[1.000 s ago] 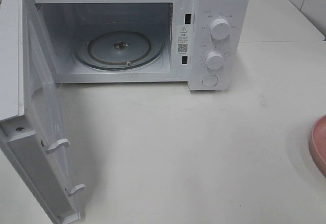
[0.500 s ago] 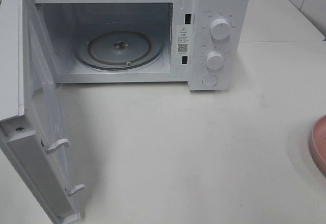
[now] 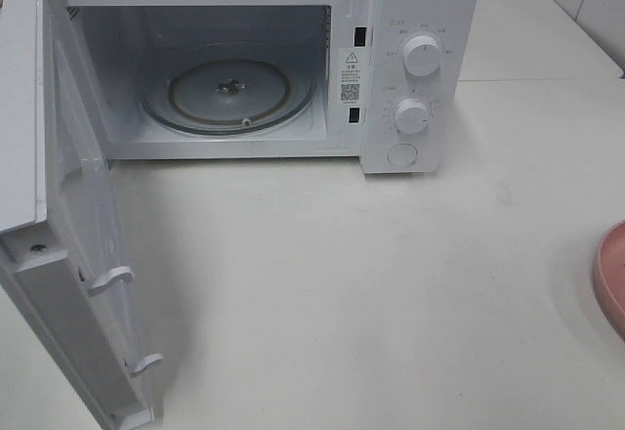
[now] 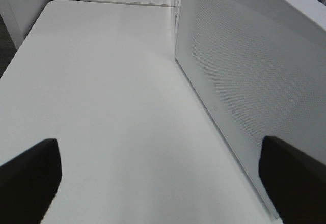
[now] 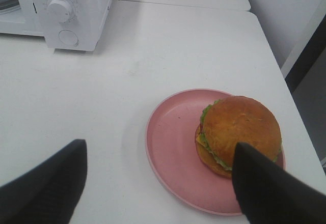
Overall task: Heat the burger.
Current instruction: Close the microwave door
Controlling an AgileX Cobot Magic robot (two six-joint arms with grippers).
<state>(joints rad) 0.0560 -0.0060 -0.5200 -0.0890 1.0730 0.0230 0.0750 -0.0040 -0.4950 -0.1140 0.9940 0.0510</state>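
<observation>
Two grippers, both spread wide and empty. Right gripper poised above pink plate, burger resting on the plate just beside one fingertip. Left gripper alongside open microwave door, over white table.
</observation>
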